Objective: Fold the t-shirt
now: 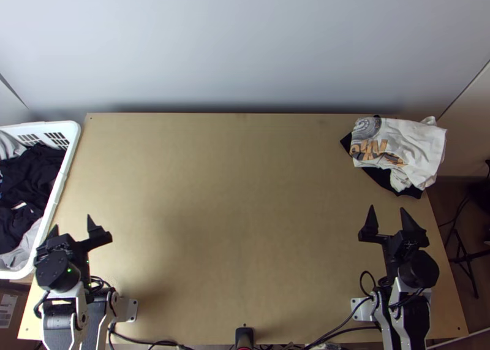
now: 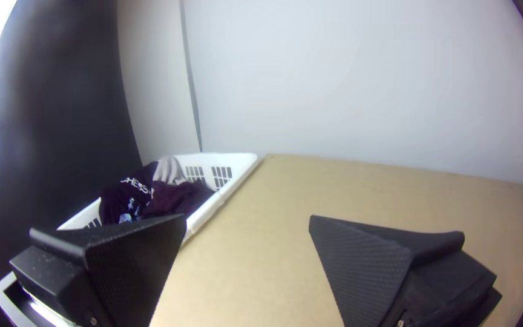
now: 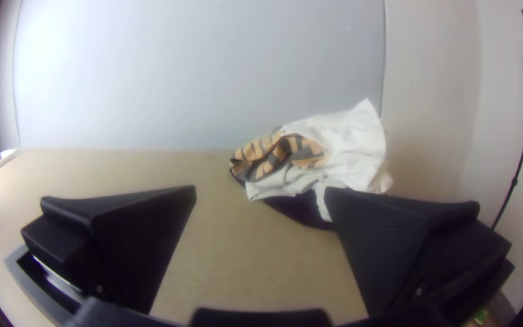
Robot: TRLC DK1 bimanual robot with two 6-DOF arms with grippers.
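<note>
A white t-shirt [image 1: 407, 144] with an orange and grey print lies bunched at the table's far right corner, on top of a black cloth [image 1: 383, 178]. My right gripper [image 1: 387, 217] stands open just nearer than the pile, apart from it. Over the table's left edge, far from the shirt, is my left gripper [image 1: 72, 226], open too. In the right wrist view the white shirt [image 3: 352, 142] shows crumpled beyond the right gripper [image 3: 263, 194], nothing between its fingers. The left wrist view has the left gripper [image 2: 246, 218] with wide-apart fingers and nothing held.
A white laundry basket [image 1: 61, 187] with dark and grey clothes stands along the table's left edge. Bare wooden table [image 1: 233, 215] stretches between the arms. Black cables run along the near edge, and a pale wall rises behind the far edge.
</note>
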